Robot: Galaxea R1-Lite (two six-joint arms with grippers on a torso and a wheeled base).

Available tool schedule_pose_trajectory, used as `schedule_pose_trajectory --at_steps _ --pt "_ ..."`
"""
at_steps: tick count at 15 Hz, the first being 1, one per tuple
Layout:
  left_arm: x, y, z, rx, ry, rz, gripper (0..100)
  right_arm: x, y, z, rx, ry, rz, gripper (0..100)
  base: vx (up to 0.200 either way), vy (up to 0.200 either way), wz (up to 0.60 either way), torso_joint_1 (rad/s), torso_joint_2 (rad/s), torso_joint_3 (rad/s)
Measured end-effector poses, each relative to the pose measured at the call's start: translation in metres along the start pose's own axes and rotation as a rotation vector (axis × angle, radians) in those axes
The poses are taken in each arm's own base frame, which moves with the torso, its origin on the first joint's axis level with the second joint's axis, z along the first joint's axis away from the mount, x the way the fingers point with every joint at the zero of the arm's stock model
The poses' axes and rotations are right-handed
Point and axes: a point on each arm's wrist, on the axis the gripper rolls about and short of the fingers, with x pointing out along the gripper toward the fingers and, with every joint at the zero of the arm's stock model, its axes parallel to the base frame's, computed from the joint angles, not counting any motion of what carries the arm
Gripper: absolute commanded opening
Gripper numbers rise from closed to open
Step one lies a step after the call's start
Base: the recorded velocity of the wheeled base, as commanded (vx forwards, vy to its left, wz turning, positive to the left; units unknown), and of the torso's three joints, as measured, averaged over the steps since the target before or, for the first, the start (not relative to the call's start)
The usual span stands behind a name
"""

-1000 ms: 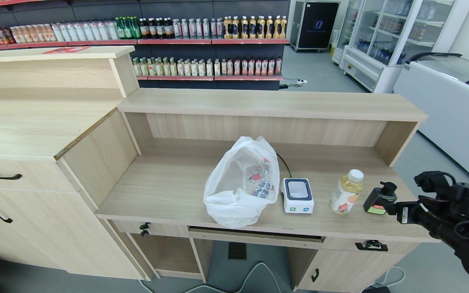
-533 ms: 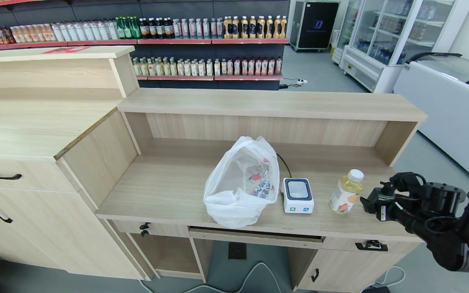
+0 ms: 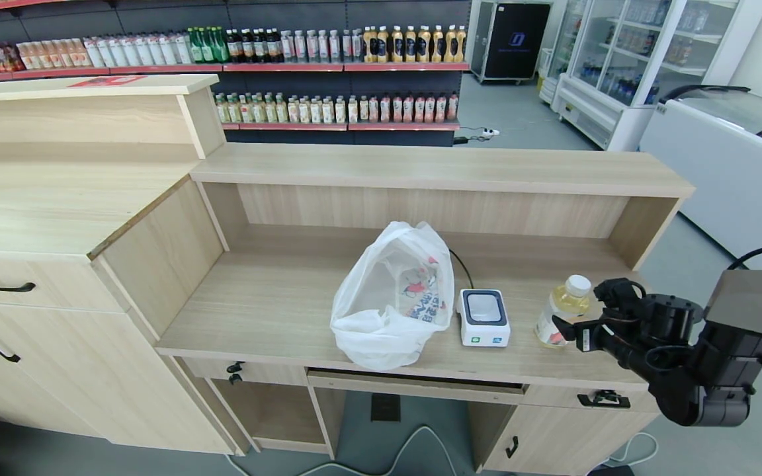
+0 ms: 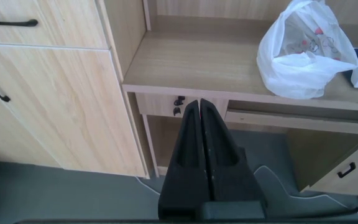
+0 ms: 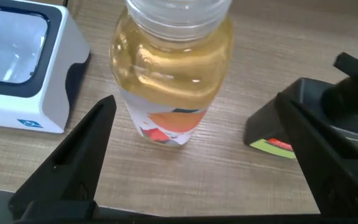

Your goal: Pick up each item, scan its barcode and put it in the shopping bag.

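Light wooden checkout surface (image 3: 275, 297) carries a crumpled white plastic shopping bag (image 3: 387, 297), a white boxy barcode scanner (image 3: 483, 317) and an upright clear bottle of yellow drink (image 3: 567, 301). Right tool (image 5: 196, 106) is spread wide at the bottle, not gripping it. Left tool (image 4: 199, 106) is pressed together, high before the surface.

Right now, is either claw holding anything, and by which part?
Nothing is held. The right claw is open at the clear plastic bottle of yellow drink, not closed on it; the left claw is shut and empty.
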Motion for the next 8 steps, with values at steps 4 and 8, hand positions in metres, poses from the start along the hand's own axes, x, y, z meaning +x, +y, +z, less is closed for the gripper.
schedule_pose_trajectory --at_steps 4,8 --pt "0.000 0.000 0.000 0.000 0.000 0.000 0 0.019 0.004 -0.002 -0.005 -0.026 0.011 100 0.000 0.000 0.00 0.000 0.00 0.000" --pt "0.000 0.000 0.000 0.000 0.000 0.000 0 0.032 0.008 -0.007 -0.008 -0.041 0.035 100 0.000 0.000 0.00 0.000 0.00 0.000"
